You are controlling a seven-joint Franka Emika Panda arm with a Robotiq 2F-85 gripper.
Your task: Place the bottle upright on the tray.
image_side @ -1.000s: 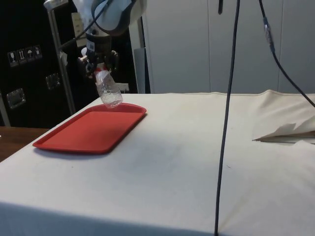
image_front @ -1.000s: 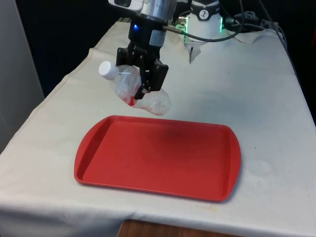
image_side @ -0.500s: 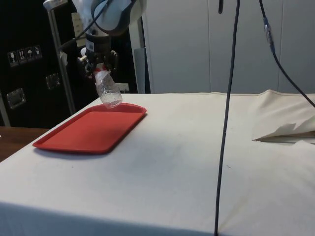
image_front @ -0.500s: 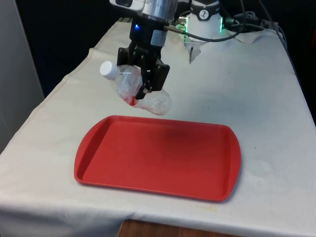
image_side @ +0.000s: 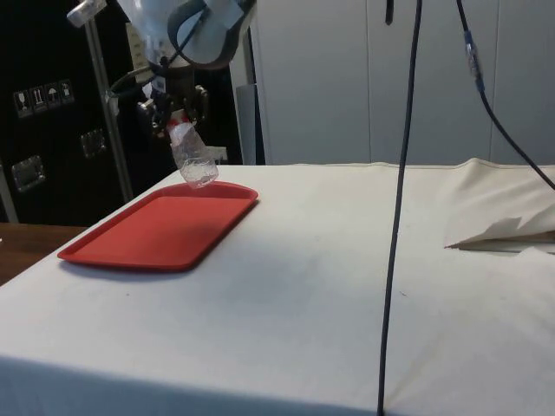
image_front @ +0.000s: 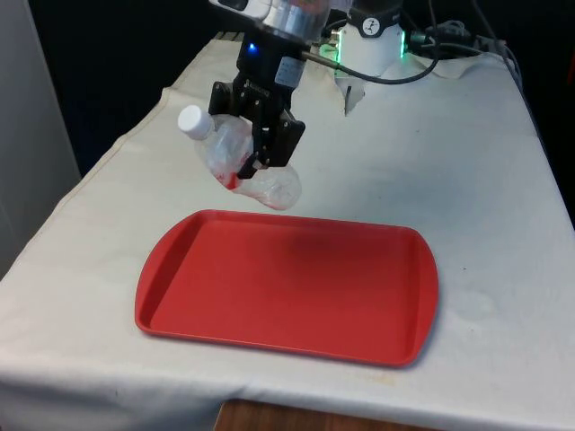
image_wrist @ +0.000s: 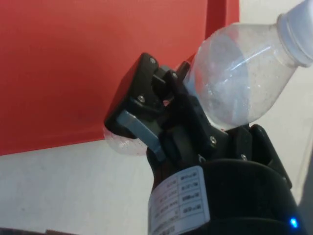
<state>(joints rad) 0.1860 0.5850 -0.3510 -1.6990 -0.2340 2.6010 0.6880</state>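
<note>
Clear plastic is showing between the fingers: the gripper (image_front: 258, 136) is clamping the bottle (image_front: 241, 166) around its middle, carrying it tilted (white cap toward the front view's left) in the air above the far edge of the red tray (image_front: 287, 287). Transport seems to be in hand; next, the bottle likely needs righting, base down, then lowering onto the tray.
</note>
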